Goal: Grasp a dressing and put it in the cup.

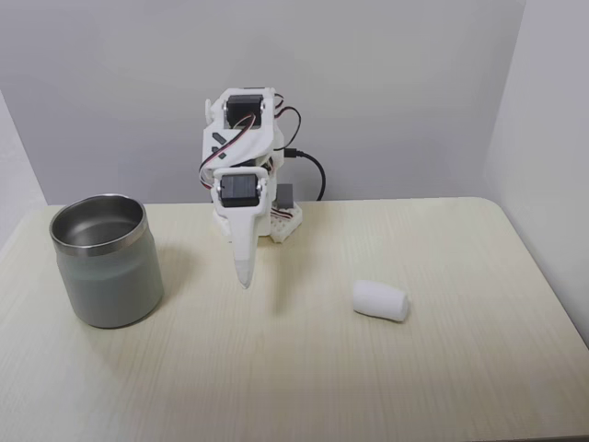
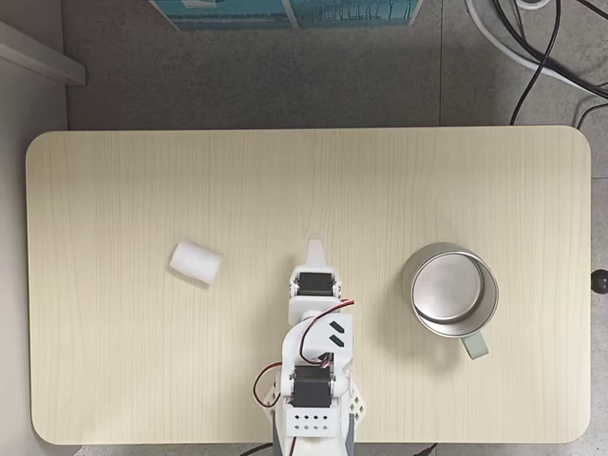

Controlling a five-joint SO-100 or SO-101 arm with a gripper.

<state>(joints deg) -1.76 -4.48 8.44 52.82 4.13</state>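
Tool (image 1: 245,279) pts down over the tabletop (image 1: 276,368), fingers together, holding nothing. In a fixed view the dressing (image 1: 380,300) lies on its side to the tool's right, well apart; cup (image 1: 107,261) stands upright to its left.

I see a pale wood worktop (image 2: 142,380) with rounded corners. At twelve o'clock beyond it lies a teal box (image 2: 285,11); cables (image 2: 532,47) trail at two o'clock.

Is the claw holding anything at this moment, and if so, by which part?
Nothing is held. The white plastic claw hangs closed above the bare table, apart from the small white soft roll of dressing lying on its side.
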